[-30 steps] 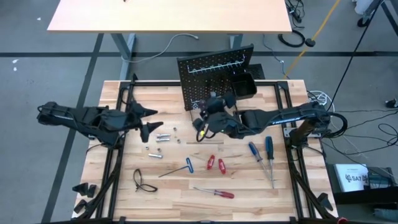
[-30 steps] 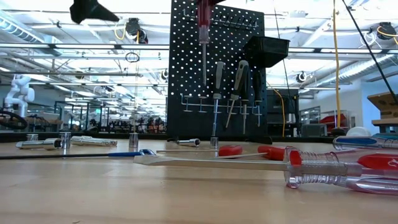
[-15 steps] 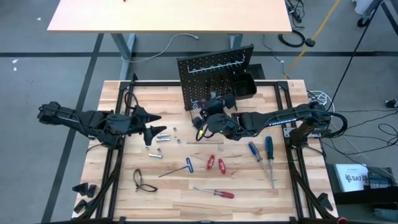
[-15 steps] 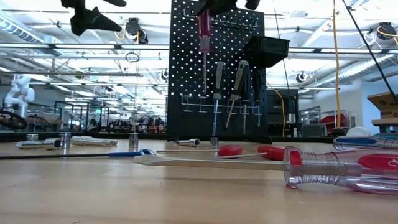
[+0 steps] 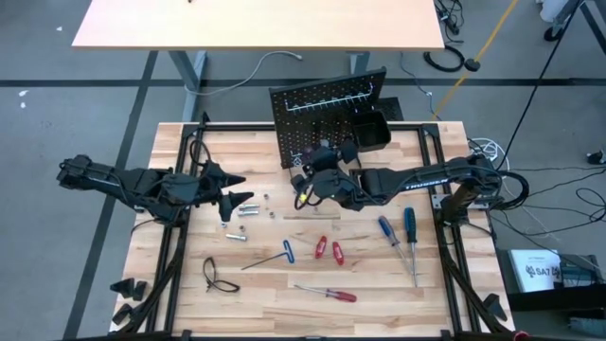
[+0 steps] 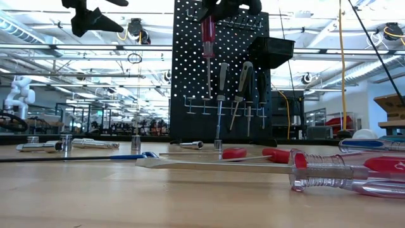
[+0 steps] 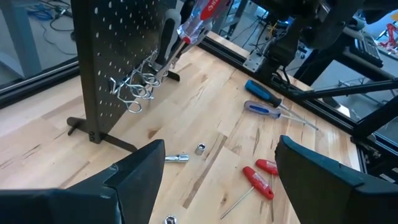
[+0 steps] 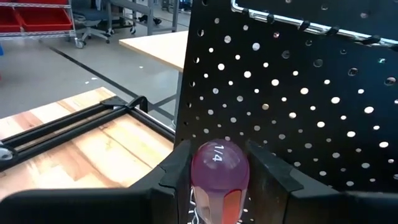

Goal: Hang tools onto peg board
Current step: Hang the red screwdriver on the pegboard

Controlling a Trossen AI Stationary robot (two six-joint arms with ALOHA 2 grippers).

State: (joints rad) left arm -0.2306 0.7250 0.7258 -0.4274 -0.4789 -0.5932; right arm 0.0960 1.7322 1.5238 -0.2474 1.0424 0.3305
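The black peg board [image 5: 327, 121] stands upright at the table's far middle, with four tools [image 6: 231, 92] hanging in its hook rail and a black bin [image 6: 272, 50] on its right. Just in front of its face, my right gripper [image 5: 311, 180] is shut on a screwdriver with a clear red handle [image 6: 207, 38], whose shaft [image 6: 209, 77] points down. Other tools lie on the table: a blue T-handle key [image 5: 284, 251], red stubby drivers [image 5: 329, 251] and blue screwdrivers [image 5: 400, 232]. My left gripper [image 5: 232, 189] hovers open over the table's left side, holding nothing. My right gripper pinches the red handle near its rounded top end [image 8: 219, 167], one finger [image 8: 180, 171] on each side. The fingers reach about level toward the peg board and lie across the handle. The screwdriver hangs upright below the hold, tip down, well clear of the table.
Silver sockets and bits [image 5: 241, 210] lie near my left gripper. A black loop [image 5: 216, 275] and a long red screwdriver [image 5: 331, 294] lie toward the near edge. Black frame rails [image 5: 180, 256] run along both table sides. Bare wood shows at the near left.
My right gripper has sunk a little with the red screwdriver and edged closer to the peg board's face; the tool stays upright. My left gripper dropped slightly at first and then kept still, open as before.
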